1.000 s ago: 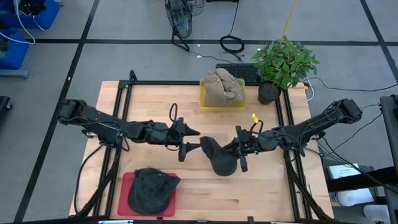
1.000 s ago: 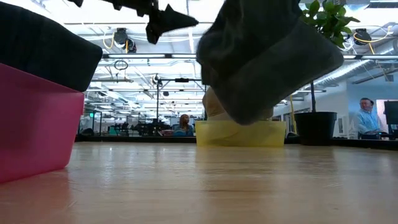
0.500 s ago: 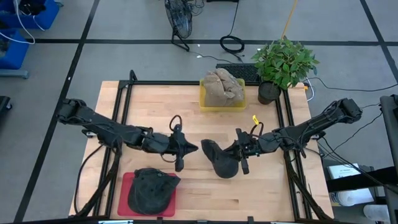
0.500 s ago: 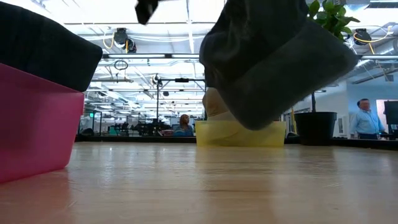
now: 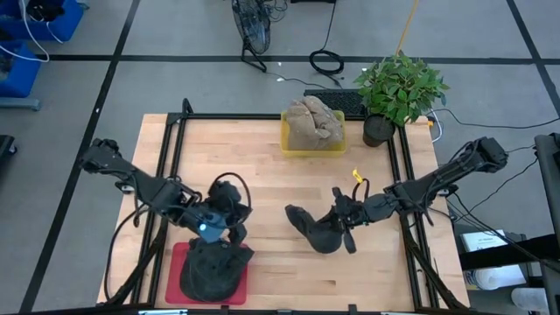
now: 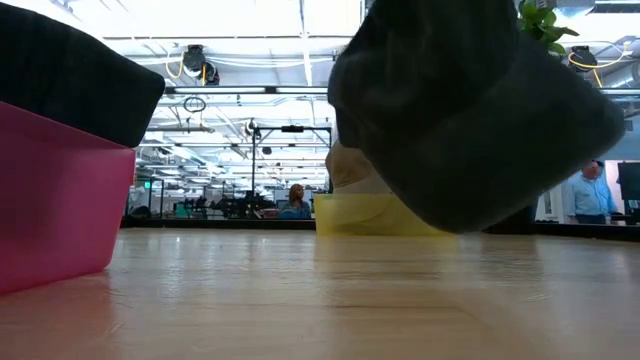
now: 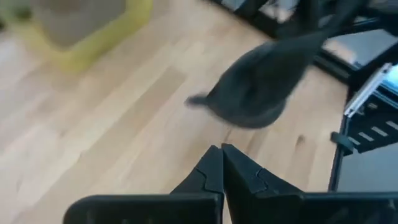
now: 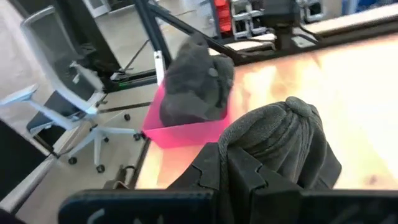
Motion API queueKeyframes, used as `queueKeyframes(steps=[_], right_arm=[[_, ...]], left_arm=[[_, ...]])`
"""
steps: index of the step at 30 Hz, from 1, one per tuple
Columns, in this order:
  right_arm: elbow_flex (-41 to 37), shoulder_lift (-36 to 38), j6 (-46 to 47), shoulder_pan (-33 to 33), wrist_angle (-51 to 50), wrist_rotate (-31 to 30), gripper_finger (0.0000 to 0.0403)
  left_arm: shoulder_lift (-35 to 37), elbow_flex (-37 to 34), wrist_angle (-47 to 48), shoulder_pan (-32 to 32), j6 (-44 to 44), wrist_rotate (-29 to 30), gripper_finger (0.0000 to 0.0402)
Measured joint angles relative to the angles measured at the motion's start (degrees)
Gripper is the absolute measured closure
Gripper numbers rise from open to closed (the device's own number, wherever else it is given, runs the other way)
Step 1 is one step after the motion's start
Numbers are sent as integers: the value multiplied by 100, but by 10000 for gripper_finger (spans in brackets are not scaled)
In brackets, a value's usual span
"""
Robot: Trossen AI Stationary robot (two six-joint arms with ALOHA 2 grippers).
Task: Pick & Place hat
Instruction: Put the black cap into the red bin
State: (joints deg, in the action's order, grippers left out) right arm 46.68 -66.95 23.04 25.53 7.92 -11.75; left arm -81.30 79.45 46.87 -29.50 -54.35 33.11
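Observation:
A dark grey knitted hat (image 5: 317, 231) hangs over the middle of the table, with my right gripper (image 5: 346, 229) shut on it. The low view shows the hat (image 6: 470, 110) clear of the tabletop. My left gripper (image 5: 238, 229) is shut on nothing, well left of the hat and above the far edge of a pink tray (image 5: 175, 262). Its shut fingers (image 7: 221, 158) point toward the hat (image 7: 261, 87). A dark cap (image 5: 212, 267) lies in the pink tray. My right gripper pinches the hat's bunched knit (image 8: 239, 140) between its two fingers at the hat's right-hand end. The fingers come nearly level from the table's right side. The hat hangs to the left of and below the fingers, clear of the table.
A yellow bin (image 5: 311, 140) holding a tan cloth stands at the far middle, with a potted plant (image 5: 398, 87) to its right. Black frame rails (image 5: 171, 166) run along the table's left and right sides. Bare wood lies between the pink tray and the hat.
My left gripper has shut on nothing and drawn back from the hat toward the table's near left, rising and turning, and now hangs over the pink tray. The hat in my right gripper has swung a little toward the near edge.

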Motion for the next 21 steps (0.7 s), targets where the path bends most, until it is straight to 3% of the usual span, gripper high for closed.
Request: queueKeyframes(steps=[4,8,13,21], right_arm=[[557,-306,-291,171,-95,-15,403],[1499,-946,-588,324,-490,-157,403],[2830,-1918,-881,465,-643,-363,403],[4576,-3291,-946,680,-598,-501,403]], left_arm=[[-2,-5,678,-131,-868,-77,398],[17,-5,1245,-253,-1186,-216,398],[147,-7,1578,-379,-870,-497,399],[974,-129,1593,-658,-173,-612,400]])
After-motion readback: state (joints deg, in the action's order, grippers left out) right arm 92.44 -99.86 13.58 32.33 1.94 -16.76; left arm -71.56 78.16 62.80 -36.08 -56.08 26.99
